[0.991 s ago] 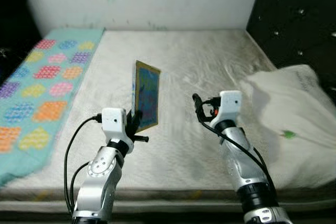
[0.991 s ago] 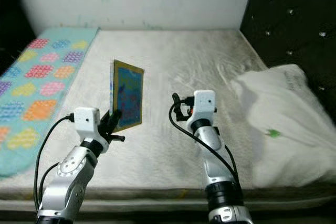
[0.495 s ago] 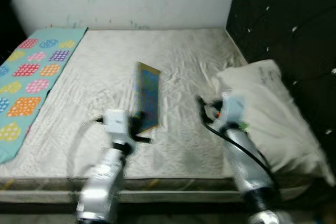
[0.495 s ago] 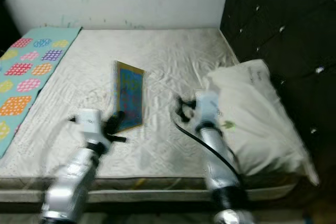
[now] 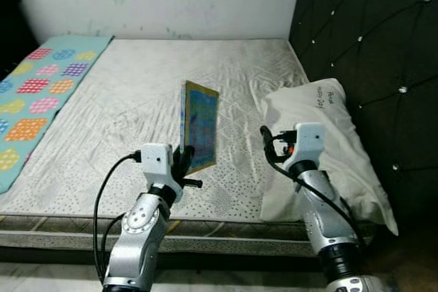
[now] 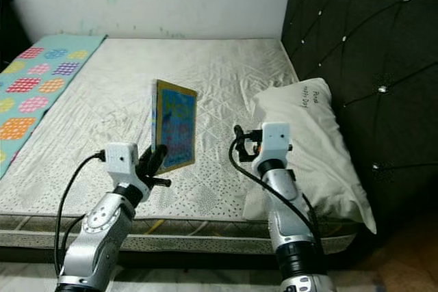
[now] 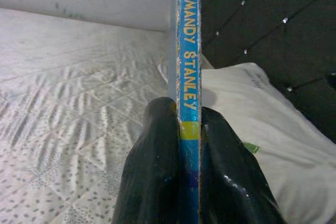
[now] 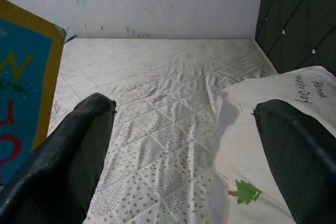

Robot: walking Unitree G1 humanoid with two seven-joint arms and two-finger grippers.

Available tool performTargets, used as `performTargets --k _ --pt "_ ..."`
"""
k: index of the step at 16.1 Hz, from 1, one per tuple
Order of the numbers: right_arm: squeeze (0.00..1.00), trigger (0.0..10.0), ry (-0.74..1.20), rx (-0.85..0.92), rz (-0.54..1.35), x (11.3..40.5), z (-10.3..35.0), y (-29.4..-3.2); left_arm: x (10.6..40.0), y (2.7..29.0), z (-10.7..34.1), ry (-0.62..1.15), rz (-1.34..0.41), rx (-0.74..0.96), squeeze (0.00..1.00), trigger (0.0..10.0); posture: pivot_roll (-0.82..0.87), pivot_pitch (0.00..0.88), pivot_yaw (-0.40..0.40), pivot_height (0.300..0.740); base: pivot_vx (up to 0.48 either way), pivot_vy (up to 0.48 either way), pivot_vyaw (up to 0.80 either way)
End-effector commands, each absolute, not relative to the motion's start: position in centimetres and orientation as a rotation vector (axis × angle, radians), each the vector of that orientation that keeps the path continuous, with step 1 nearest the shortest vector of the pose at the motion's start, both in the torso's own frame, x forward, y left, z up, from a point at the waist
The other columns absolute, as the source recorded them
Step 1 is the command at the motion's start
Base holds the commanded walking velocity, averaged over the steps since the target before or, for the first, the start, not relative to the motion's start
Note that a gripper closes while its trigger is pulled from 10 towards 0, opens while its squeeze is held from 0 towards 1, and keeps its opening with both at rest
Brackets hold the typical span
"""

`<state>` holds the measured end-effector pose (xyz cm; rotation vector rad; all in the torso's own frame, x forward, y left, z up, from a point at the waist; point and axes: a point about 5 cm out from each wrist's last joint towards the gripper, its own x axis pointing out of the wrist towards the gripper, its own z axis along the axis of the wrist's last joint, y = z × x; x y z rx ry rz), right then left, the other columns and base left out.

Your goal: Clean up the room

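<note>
The left gripper [image 5: 183, 163] stood low in the centre-left of the frame, its jaws clenched on the lower spine of a thin picture book [image 5: 199, 126], which rose upright above the mattress [image 5: 123, 111] with its cover turned toward the right. In the left wrist view the 2 black fingers [image 7: 155, 171] pinched the blue spine [image 7: 189, 77] from both sides, and the lettering on it ran straight up.

The right gripper [image 6: 241, 143] hovered just right of centre, its jaws released and holding nothing; in its own view the fingers [image 8: 68, 150] were spread wide, with the mattress and the pillow [image 8: 262, 145] between them. That pillow lay at the right of the frame against the dark padded headboard [image 5: 369, 39], and a patterned blanket [image 5: 37, 90] lay along the upper left.

The risk, as I judged it, lay in that narrow pinch: the book was tall, held only low on its spine, and a sharp turn or step could swing it round in the jaws or let it slip to the bed. The free arm was near enough to knock it, too.
</note>
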<state>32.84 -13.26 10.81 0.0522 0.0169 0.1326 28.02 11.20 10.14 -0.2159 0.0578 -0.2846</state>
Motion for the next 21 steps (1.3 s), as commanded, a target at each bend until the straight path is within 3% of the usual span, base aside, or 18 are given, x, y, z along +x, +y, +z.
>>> performTargets --k 1,8,21 --pt "0.0 10.0 0.005 0.05 0.141 32.98 11.28 -12.95 28.28 11.51 11.43 -0.013 -0.292 -0.215 0.0 10.0 -0.11 0.0 0.004 0.74 0.0 0.0 0.0" --pt "0.0 10.0 0.01 0.057 0.128 32.92 11.13 -13.09 28.14 11.45 11.57 -0.02 -0.314 -0.224 0.0 10.0 -0.11 0.0 0.007 0.74 0.0 0.0 0.0" --pt "0.0 10.0 0.01 0.047 0.115 32.98 11.09 -13.23 28.18 11.28 11.55 -0.019 -0.322 -0.229 0.0 10.0 -0.11 0.0 0.004 0.74 0.307 0.0 0.0"
